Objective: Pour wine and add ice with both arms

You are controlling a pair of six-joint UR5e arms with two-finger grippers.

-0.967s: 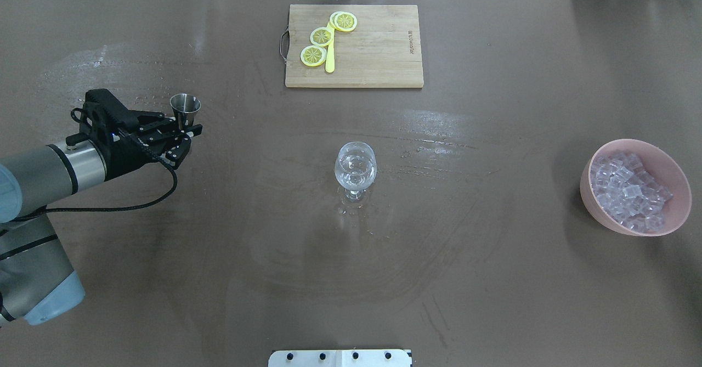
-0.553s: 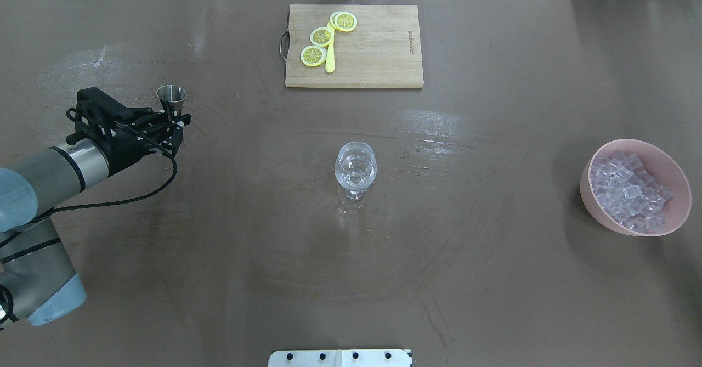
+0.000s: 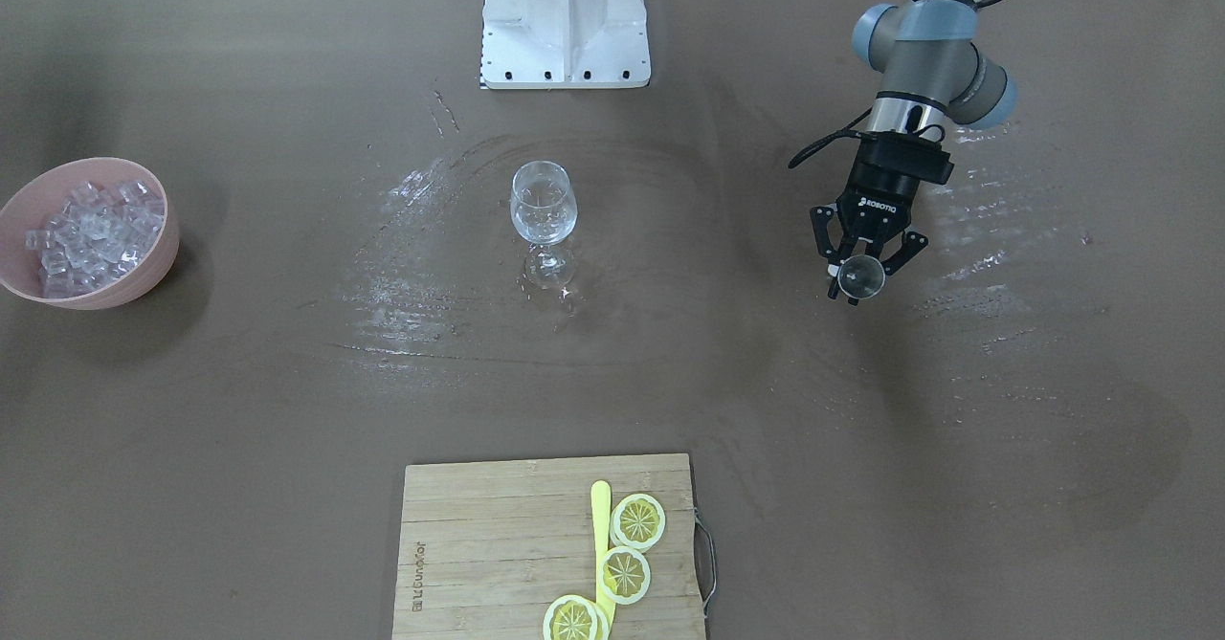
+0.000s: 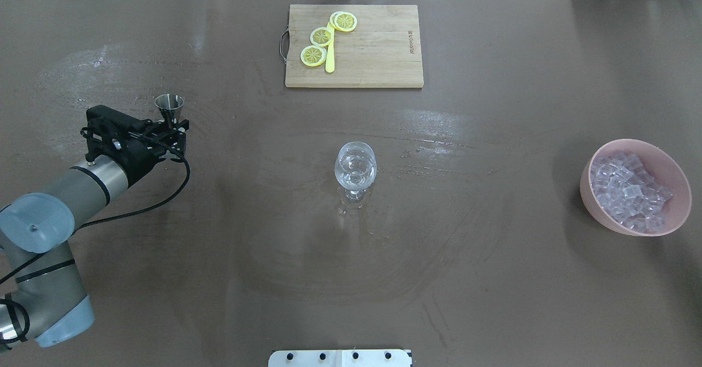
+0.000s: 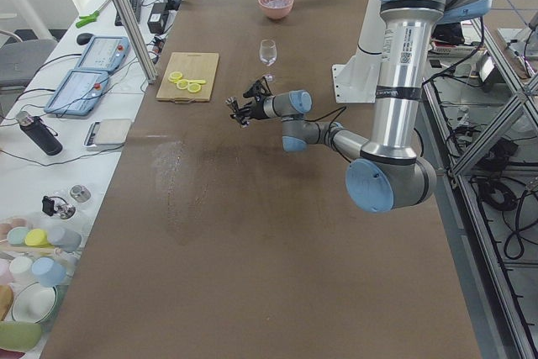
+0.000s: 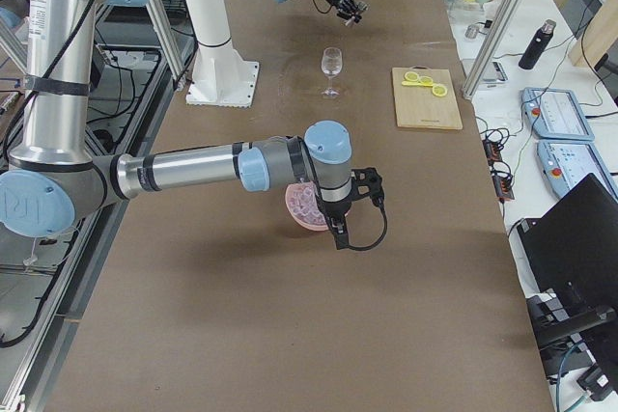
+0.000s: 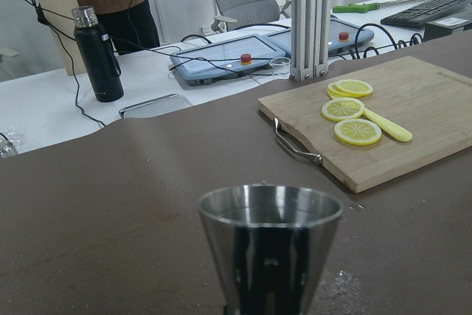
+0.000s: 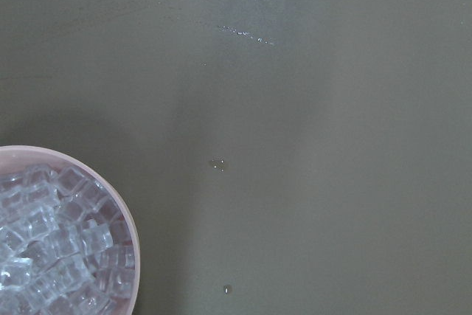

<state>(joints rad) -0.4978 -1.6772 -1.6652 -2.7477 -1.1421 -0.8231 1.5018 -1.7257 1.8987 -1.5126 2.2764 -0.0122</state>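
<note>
Worktop [image 4: 493, 279]: brown mat, with wet streaks noted around the centre and toward the left edge. Past the far edge, 2 control tablets [image 7: 228, 60] and 1 black bottle [image 7: 96, 53] are seen.

Counted:
- 1 wine glass [image 4: 355, 169], at the centre
- 1 pink bowl [image 4: 589, 202], near the right edge, holding the ice [image 4: 630, 191]; the cubes are too many to count
- 1 cutting board [image 4: 378, 49], at the far edge, with 4 lemon slices [image 4: 322, 36] on it

1 steel jigger [image 4: 169, 103] is clamped upright in the left hand [image 3: 863, 281] near the left edge. The right hand [image 6: 338, 227] is by the bowl; it is open.

Lemon slices [image 4: 322, 36] on cutting board [image 4: 378, 54]
</note>
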